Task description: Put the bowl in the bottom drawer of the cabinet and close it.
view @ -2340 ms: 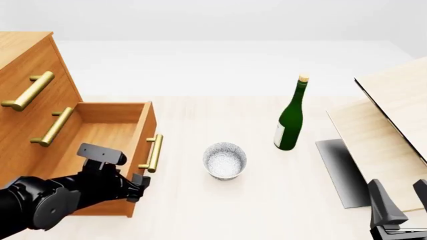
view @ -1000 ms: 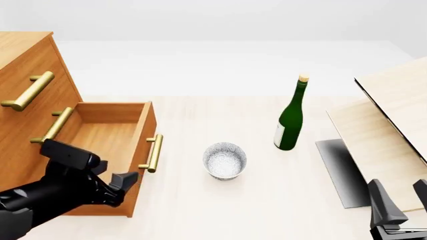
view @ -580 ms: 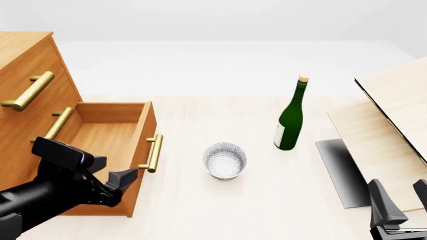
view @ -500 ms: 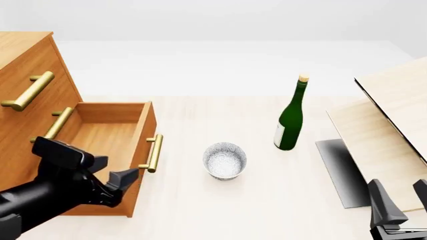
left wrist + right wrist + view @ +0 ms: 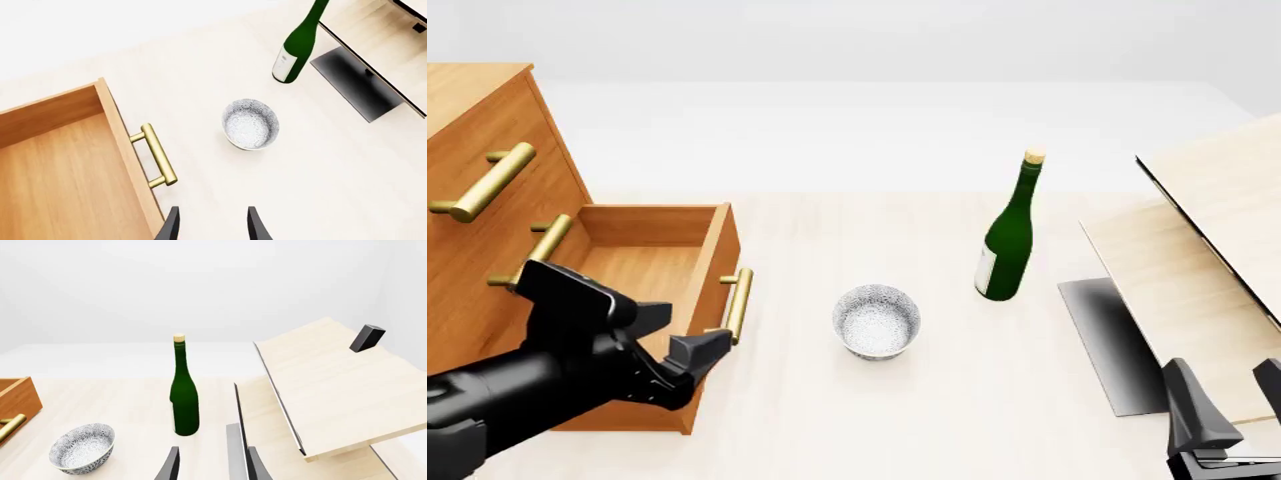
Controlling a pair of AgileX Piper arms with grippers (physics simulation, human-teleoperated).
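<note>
White table (image 5: 827, 420), white bkgd; both grippers part-open, holding nothing.

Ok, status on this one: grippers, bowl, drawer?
Both grippers open and empty, left gripper by the bottom drawer, right gripper low at the near edge. Bowl upright on the table. Drawer open, path clear.

We found no readable text; the green bottle's (image 5: 1006, 240) pale label (image 5: 982, 268) showed no legible print.
</note>
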